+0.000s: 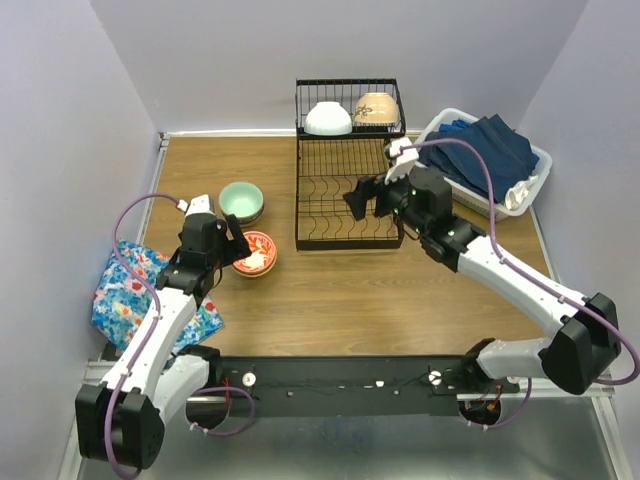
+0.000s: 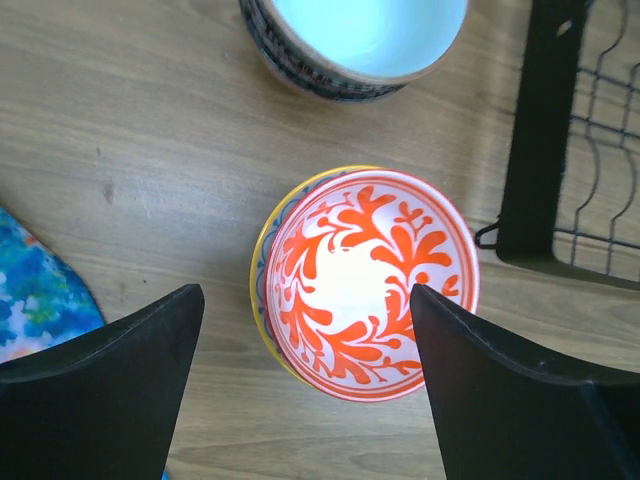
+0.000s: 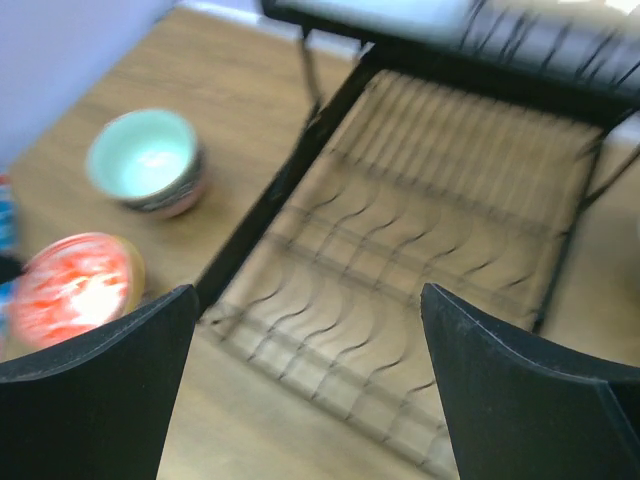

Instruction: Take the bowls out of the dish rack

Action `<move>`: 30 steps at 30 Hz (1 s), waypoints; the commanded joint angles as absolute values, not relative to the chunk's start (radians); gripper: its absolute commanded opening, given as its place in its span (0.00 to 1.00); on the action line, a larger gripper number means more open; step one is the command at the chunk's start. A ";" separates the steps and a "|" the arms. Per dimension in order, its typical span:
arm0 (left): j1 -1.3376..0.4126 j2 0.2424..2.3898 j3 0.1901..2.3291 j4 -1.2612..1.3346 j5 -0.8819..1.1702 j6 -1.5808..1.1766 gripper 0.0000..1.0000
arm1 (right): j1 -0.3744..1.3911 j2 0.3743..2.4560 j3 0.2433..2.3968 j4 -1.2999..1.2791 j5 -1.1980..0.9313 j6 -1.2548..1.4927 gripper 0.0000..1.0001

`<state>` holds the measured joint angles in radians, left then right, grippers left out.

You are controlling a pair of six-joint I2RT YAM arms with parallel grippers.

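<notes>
- Two bowls are left in the dish rack [image 1: 300,215]: a white bowl [image 1: 328,119], seemingly upturned, and a beige bowl [image 1: 375,108] just beside it, both in the raised basket at the back. The slotted lower tray looks bare.
- The red-patterned bowl [image 2: 372,283] sits on the table [image 1: 400,290] left of the rack, nested in a yellow-rimmed bowl [image 2: 258,270]. The mint-green bowl [image 2: 365,30] stands near it, on top of a dark-patterned one.
- My left claw [image 2: 305,300] hangs over the red-patterned bowl, fingers spread wide on either side and touching nothing, so I judge this put-down done.
- My right claw [image 3: 308,300] is wide too and empty, hovering over the lower tray.
- Next, I reckon, the right claw goes up and back to the raised basket for the beige bowl. It must clear the front wires.
- Further out: a floral cloth [image 1: 125,290] lies under my left arm, and a white basket [image 1: 540,160] of blue cloths sits right of the rack.
</notes>
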<state>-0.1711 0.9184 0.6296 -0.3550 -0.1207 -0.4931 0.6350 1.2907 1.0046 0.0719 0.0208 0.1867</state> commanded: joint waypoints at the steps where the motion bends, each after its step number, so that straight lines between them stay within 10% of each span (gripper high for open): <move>1: -0.169 0.835 0.672 -0.423 -0.166 -0.420 0.94 | 0.620 1.357 1.214 -0.102 0.228 -0.179 1.00; 30: -0.172 0.736 0.589 -0.333 -0.130 -0.345 0.99 | 0.446 1.977 2.032 -0.396 -0.520 -0.673 1.00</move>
